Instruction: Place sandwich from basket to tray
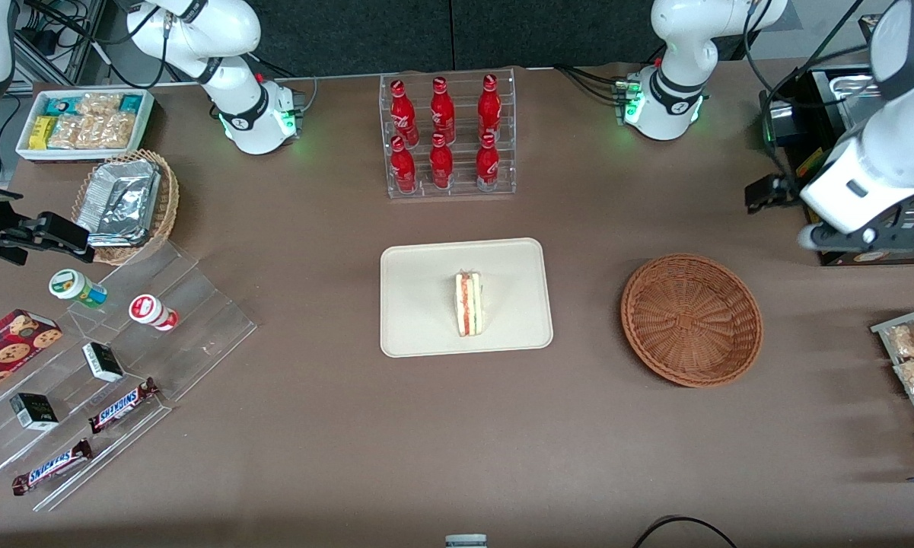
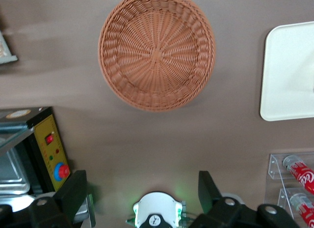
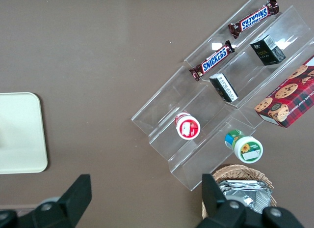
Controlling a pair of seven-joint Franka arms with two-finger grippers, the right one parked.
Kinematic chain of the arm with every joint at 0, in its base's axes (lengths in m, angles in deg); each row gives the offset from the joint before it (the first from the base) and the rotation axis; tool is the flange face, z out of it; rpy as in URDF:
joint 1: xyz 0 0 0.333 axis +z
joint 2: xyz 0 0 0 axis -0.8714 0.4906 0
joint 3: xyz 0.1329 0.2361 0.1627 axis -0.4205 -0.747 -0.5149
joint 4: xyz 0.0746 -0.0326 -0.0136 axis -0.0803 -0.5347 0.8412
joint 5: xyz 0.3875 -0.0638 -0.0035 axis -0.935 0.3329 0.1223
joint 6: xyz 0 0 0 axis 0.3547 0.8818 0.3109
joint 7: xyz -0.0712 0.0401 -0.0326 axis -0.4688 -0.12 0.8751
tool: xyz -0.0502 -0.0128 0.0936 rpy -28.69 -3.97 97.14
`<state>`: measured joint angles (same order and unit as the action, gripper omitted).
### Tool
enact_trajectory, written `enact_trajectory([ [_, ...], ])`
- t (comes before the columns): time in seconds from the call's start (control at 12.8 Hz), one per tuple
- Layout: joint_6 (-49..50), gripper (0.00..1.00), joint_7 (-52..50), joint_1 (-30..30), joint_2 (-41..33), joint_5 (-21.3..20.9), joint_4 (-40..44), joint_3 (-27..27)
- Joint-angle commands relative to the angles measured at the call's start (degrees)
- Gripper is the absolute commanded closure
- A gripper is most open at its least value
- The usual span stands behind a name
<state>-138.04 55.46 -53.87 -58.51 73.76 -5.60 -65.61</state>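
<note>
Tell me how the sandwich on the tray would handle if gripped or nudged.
The sandwich stands on a narrow edge on the tray, so it would probably tip. Its layers look soft and squashable. The open end effector is away, above the table beside the basket.

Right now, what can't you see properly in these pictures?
- Sandwich: the left wrist view cuts off the tray, so it's missing there.
- Hand, raised beside the basket: fingers open; the front view's edge cuts off only the arm above it.
- Bottle labels: too small.
</note>
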Motion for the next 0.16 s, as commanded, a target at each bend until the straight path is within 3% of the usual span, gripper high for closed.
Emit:
enact_trajectory([
  [0.0, 1.6, 0.00, 1.1, 1.1, -2.7, 0.2, -1.6, 0.2],
  [0.08, 1.6, 0.00, 1.2, 1.2, -2.7, 0.2, -1.7, 0.2],
])
